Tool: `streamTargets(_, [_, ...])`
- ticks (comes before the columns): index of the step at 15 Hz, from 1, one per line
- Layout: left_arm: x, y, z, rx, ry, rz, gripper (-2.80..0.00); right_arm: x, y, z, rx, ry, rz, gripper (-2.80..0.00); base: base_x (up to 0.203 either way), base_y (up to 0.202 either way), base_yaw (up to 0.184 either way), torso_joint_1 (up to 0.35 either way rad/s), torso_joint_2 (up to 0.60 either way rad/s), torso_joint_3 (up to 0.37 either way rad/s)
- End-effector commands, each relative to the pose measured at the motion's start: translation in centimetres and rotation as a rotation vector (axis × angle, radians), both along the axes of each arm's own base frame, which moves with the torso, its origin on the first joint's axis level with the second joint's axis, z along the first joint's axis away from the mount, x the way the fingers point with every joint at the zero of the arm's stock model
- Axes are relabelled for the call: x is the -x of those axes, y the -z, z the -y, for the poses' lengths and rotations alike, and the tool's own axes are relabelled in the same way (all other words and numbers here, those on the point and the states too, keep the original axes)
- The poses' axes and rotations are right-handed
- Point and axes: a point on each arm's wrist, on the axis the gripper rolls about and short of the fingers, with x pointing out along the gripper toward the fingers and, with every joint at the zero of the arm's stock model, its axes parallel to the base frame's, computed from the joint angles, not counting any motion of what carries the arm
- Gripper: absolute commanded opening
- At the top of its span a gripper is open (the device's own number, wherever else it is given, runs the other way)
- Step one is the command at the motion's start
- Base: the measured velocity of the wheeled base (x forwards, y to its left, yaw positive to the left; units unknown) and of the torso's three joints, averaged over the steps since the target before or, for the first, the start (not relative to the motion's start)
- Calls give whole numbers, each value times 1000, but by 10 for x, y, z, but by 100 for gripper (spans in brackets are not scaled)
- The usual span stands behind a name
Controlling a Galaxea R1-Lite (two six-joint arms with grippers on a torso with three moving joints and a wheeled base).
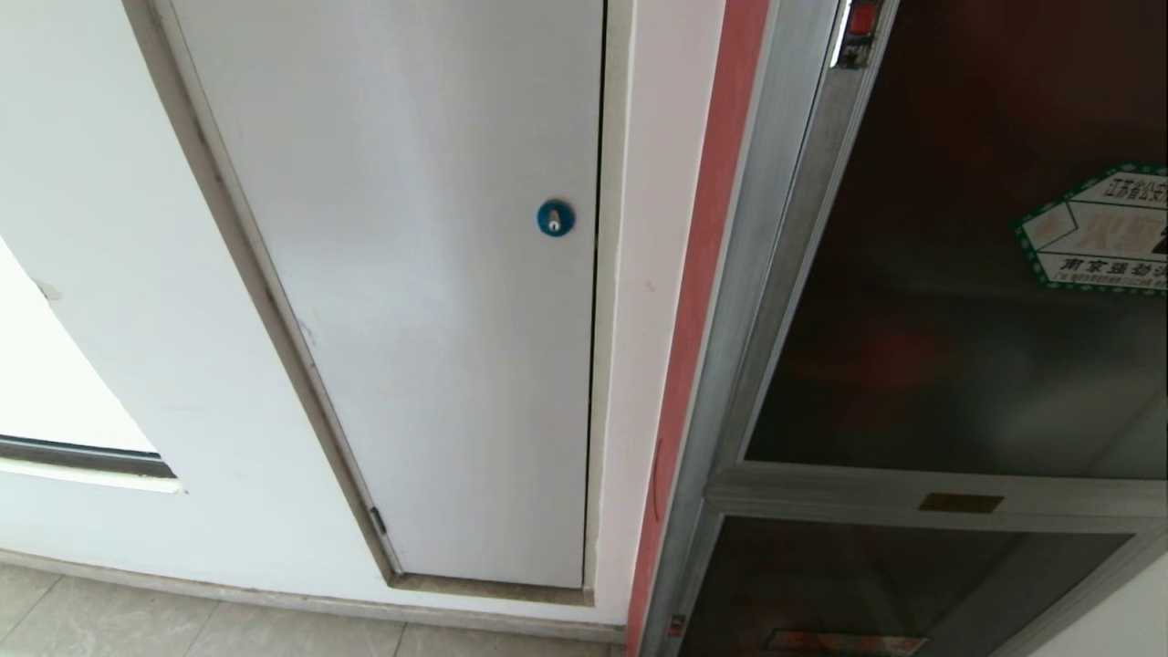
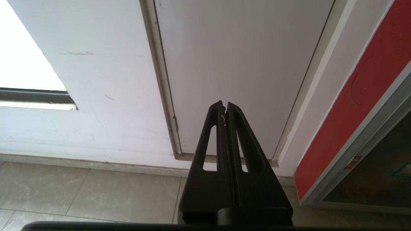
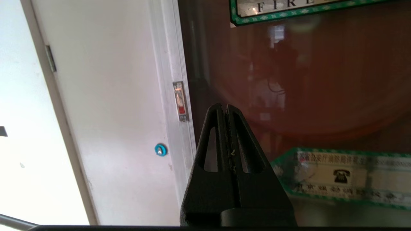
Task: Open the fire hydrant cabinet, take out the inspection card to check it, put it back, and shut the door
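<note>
Head view cuts off the door (image 1: 949, 301) and its sticker (image 1: 1100, 233); both claws, left (image 2: 224, 106) and right (image 3: 223, 107), pinched together empty.

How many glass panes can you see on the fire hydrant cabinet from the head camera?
2. The door, a large dark pane with a hexagonal sticker, sits above the crossbar; a smaller glass door sits below it. More may lie outside the view.

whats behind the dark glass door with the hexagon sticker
Through the dark tinted glass door only a red cabinet interior and a large round reddish shape show, blurred by reflections. No card is visible; the glass hides the rest.
</note>
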Motion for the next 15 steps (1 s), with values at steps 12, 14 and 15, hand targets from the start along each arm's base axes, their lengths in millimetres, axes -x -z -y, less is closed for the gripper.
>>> streamTargets(12, [0, 0, 0, 0, 0, 1, -280, 50, 146, -8, 42, 113, -39, -280, 0, 0, 0, 0, 0, 0])
streamTargets(14, [0, 0, 0, 0, 0, 1, -280, 40, 176, -7, 63, 102, -99, -280, 0, 0, 0, 0, 0, 0])
streamTargets(15, [0, 0, 0, 0, 0, 1, -280, 33, 195, -7, 83, 99, -137, -280, 0, 0, 0, 0, 0, 0])
